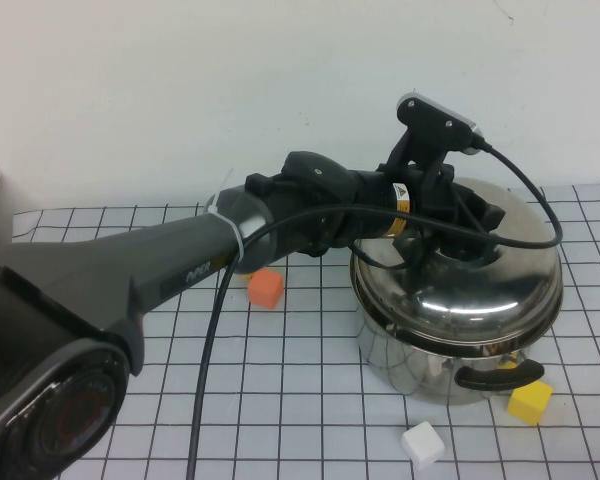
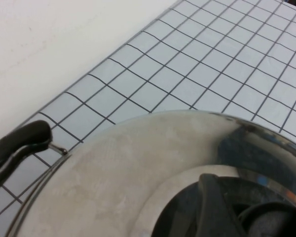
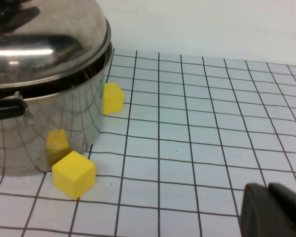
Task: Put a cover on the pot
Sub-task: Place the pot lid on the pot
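The large steel pot (image 1: 430,365) stands at the right of the gridded table, with one black side handle (image 1: 495,377) facing me. The domed steel lid (image 1: 460,285) lies on top of it. In the right wrist view a dark gap shows between the lid (image 3: 44,44) and the pot's rim (image 3: 64,113). My left gripper (image 1: 450,215) reaches over the lid's centre and is shut on its black knob (image 2: 269,222). One finger (image 2: 214,207) shows beside the knob. My right gripper (image 3: 269,192) is shut and empty, well above the table to the right of the pot.
An orange block (image 1: 266,288) lies left of the pot, a yellow block (image 1: 530,401) at its front right and a white block (image 1: 422,444) in front. The right wrist view shows two yellow blocks (image 3: 74,174) (image 3: 112,98) next to the pot's wall.
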You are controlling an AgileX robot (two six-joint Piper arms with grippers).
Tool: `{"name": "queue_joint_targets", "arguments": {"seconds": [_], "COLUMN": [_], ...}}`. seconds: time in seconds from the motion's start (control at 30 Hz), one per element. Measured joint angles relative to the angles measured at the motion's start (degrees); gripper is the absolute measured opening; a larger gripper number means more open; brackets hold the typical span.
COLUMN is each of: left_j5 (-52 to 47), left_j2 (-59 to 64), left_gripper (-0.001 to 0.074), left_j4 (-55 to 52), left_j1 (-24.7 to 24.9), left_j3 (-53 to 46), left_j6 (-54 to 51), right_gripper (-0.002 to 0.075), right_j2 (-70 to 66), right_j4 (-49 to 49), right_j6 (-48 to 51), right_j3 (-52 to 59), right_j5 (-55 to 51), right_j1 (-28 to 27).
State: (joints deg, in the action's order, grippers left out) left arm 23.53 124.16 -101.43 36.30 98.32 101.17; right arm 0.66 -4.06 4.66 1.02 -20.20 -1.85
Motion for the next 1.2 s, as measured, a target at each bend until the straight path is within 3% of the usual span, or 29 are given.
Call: {"name": "queue_joint_targets", "arguments": {"seconds": [1.2], "left_j5": [0.58], "left_j2": [1.7], "left_gripper": [0.0319], "left_j4": [0.0], "left_j1": [0.0], "left_j3": [0.0], "left_j6": [1.22], "right_gripper": [0.0011], "right_j2": [0.0], "right_j4": [0.0], "right_j6": [0.0], "right_j3": [0.0], "right_j5": [0.0], "right_j1": [0.0]}}
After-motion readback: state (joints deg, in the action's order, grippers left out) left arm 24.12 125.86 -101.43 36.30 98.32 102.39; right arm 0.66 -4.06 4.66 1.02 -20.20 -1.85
